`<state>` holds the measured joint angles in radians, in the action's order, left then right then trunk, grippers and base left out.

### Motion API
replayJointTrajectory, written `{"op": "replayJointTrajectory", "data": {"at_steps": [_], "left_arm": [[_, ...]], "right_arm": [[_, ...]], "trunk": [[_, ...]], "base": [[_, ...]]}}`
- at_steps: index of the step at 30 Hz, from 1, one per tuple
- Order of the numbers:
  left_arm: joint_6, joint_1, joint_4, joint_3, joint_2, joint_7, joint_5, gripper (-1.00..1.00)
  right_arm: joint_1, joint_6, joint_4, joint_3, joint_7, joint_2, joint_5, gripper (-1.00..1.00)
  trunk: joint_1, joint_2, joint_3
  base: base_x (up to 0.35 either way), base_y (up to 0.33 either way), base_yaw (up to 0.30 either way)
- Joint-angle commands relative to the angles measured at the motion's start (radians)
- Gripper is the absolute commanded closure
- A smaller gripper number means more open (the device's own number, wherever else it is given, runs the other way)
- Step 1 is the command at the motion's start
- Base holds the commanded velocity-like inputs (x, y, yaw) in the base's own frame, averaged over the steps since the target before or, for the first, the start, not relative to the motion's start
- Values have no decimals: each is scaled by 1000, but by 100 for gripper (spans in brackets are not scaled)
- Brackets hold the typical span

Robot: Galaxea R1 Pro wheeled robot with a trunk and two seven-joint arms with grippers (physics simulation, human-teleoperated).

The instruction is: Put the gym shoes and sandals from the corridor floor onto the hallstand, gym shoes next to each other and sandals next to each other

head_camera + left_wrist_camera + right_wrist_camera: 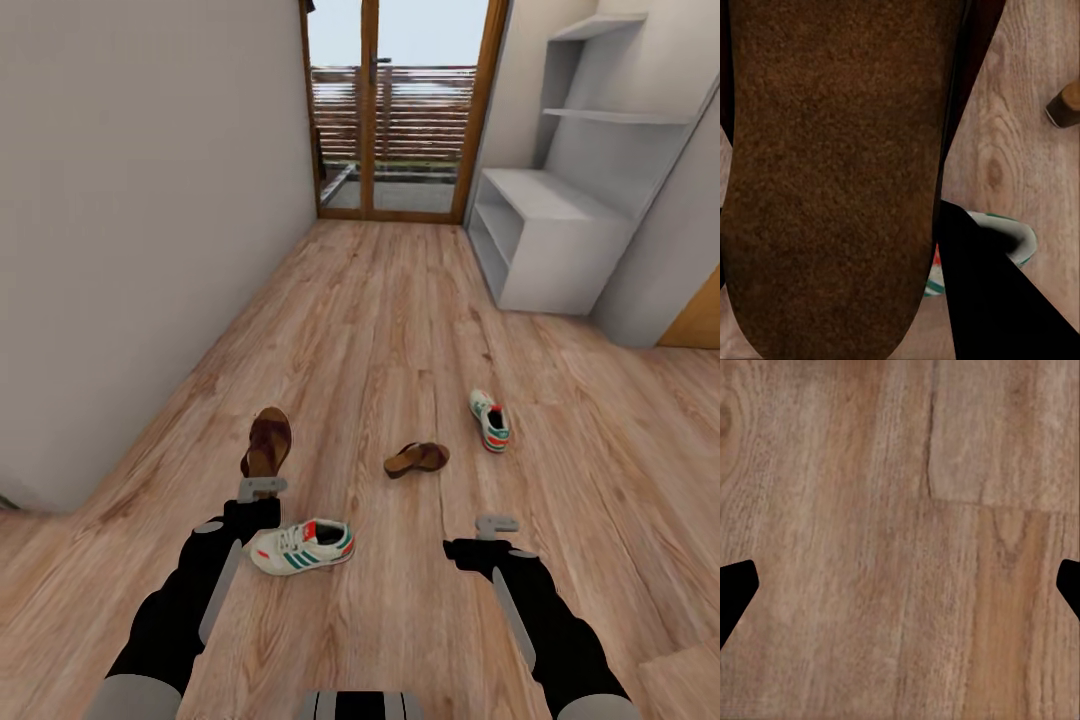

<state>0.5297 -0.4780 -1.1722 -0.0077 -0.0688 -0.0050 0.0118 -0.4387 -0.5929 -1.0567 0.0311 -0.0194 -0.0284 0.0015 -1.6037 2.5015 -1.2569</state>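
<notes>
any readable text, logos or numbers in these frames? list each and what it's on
None can be read.
Near gym shoe: green side stripes and red-orange patches, no legible brand or wording.
Far gym shoe: too small to show any lettering.
Sandals: plain brown, no marking visible.
Hallstand: plain white panels and shelves, no lettering.
Left wrist view: brown sandal sole, textured but unmarked.

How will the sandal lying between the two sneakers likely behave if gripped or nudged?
The loose sandal looks thick-soled with a raised heel, but probably light and somewhat bendy; pinched at one end, it may droop. It seems to rest sole down on the floor, so a nudge would likely slide it rather than flop it over.
</notes>
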Motion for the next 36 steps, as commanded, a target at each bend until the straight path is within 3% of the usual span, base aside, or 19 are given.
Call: {"op": "replayJointTrajectory", "data": {"at_steps": [1,24,36], "left_arm": [[6,-1,-1,0,0,-3,-3,100],[6,-1,-1,0,0,-2,-3,100],[6,-1,-1,0,0,-2,-3,100]], "right_arm": [[0,-5,-2,3,-2,-1,0,-100],[0,-5,-2,3,-2,-1,0,-100],[0,-5,-3,3,-2,-1,0,-100]], "trunk": [[0,0,0],[0,0,18],[0,0,20]], "base": [[27,-11,290],[11,-9,272],[148,-200,84]]}}
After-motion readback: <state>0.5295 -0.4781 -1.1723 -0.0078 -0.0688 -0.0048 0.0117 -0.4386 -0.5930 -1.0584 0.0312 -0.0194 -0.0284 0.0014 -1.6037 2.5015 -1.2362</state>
